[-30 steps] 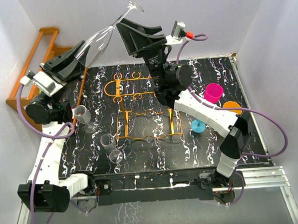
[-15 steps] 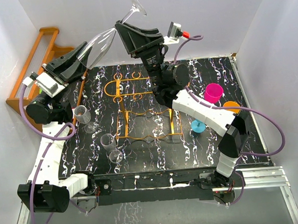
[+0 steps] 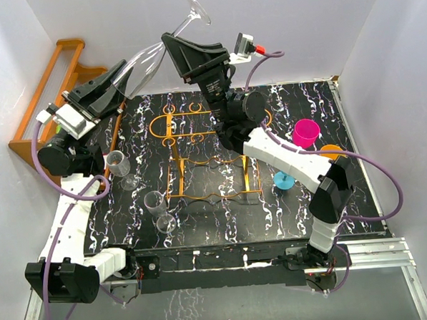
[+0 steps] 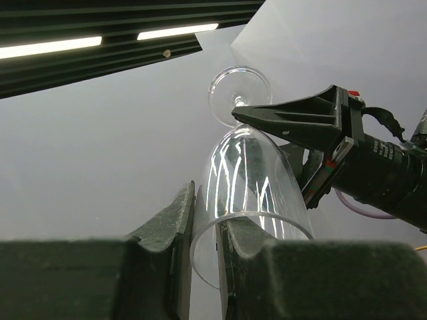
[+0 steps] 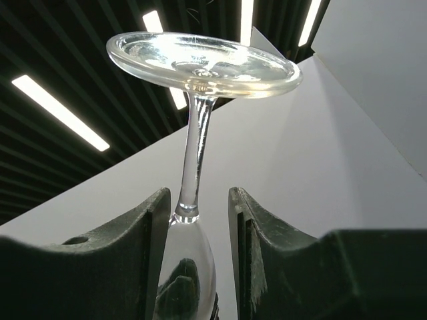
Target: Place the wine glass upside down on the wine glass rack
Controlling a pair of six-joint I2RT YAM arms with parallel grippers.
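Right end effector [image 3: 168, 39] farther left

Robot lab test cell. White panel walls [image 3: 379, 36] box in black marbled worktop [image 3: 224, 217] at 9, 12, 3 o'clock. Aluminium rail [image 3: 375, 247] at 6 o'clock, left arm [image 3: 70, 218] and right arm [image 3: 292, 159] bolted there. Strip lights [image 5: 60, 113] on black slatted ceiling.

Left arm [image 3: 70, 218] bent upward, left gripper [image 3: 122, 84] at bowl end of wine glass [image 3: 149, 57], fingers pinching bowl wall at rim. Right arm [image 3: 285, 156] stretched high, right gripper [image 5: 197, 200] at stem end, fingers apart, straddling stem, gap each side.
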